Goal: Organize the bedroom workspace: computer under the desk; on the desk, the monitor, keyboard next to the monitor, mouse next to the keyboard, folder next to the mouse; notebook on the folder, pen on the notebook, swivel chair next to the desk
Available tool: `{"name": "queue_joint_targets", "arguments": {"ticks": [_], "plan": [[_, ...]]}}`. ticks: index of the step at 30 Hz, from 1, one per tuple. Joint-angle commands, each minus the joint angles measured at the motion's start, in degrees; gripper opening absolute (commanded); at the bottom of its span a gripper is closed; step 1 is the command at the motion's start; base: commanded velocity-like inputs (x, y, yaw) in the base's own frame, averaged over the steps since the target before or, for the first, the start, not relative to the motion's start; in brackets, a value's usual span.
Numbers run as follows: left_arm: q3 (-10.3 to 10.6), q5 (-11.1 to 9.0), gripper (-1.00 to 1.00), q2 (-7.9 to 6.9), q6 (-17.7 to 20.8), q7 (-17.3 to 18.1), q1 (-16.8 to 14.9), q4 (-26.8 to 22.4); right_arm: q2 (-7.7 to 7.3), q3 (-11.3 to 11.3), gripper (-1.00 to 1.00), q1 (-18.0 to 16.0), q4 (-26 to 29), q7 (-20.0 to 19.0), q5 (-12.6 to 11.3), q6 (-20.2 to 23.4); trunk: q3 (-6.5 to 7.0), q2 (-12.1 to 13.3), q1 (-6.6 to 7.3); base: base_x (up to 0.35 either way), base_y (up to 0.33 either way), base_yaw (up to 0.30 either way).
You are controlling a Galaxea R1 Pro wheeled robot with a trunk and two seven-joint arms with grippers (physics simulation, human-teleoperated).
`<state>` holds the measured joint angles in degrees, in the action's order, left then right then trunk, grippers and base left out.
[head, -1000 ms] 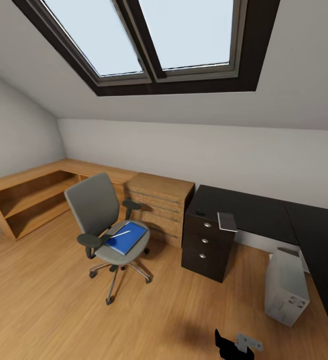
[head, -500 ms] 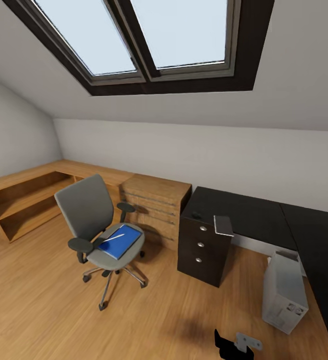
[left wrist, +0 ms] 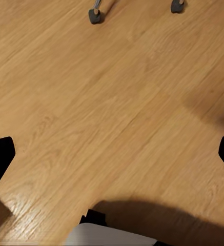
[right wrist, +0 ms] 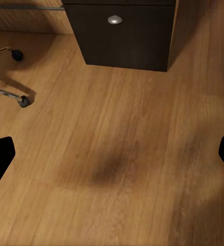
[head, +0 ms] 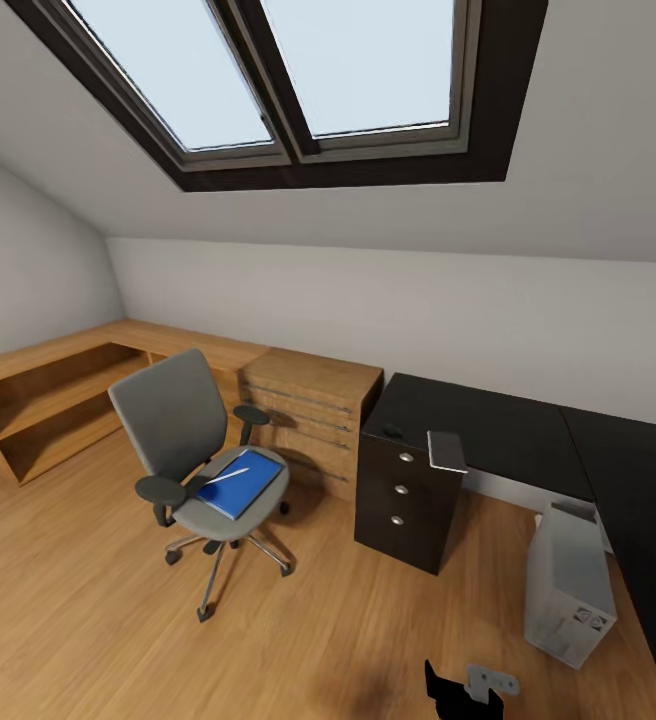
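The grey swivel chair (head: 173, 420) stands on the wood floor, left of the desk (head: 508, 425). The blue folder (head: 240, 485) lies on its seat with the whitish pen (head: 226, 475) on top. The dark grey notebook (head: 447, 450) rests on the desk corner above the black drawers (head: 403, 490), beside a small black lump (head: 393, 431) that may be the mouse. The light grey computer (head: 568, 580) stands on the floor by the desk. The monitor is out of view, and I cannot make out the keyboard. My left gripper (left wrist: 112, 156) and right gripper (right wrist: 112, 154) hang open over bare floor, holding nothing.
Low wooden shelving (head: 58, 390) and a wooden drawer chest (head: 313, 405) line the back wall under a sloped skylight. Chair casters (left wrist: 95, 15) lie ahead of the left gripper. The drawer front (right wrist: 122, 41) and a chair leg (right wrist: 23, 101) lie ahead of the right. A black and grey arm part (head: 473, 688) shows low.
The head view shifted between one second and half a second ago, so the camera moved. Since then the arm part at the lower edge has shifted slightly left. The chair, folder and notebook stay put.
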<state>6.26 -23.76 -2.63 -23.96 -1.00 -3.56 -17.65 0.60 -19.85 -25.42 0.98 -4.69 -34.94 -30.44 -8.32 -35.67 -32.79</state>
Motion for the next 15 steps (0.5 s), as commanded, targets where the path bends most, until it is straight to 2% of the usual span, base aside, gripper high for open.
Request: {"name": "queue_joint_targets", "arguments": {"ticks": [1, 15], "plan": [[0.44, -0.52, 1.00, -0.06, -0.42, -0.11, -0.05, 0.25, 0.01, -0.10, 1.00, -0.06, -0.11, -0.49, -0.54, -0.23, -0.09, -0.08, -0.02, 0.000, 0.000, 0.000], [0.48, -0.34, 1.00, 0.11, -1.67, 0.03, -0.05, 2.86, -0.08, -0.10, 1.00, -0.06, -0.11, -0.49, -0.32, -0.24, -0.09, -0.08, -0.02, 0.000, 0.000, 0.000]]}}
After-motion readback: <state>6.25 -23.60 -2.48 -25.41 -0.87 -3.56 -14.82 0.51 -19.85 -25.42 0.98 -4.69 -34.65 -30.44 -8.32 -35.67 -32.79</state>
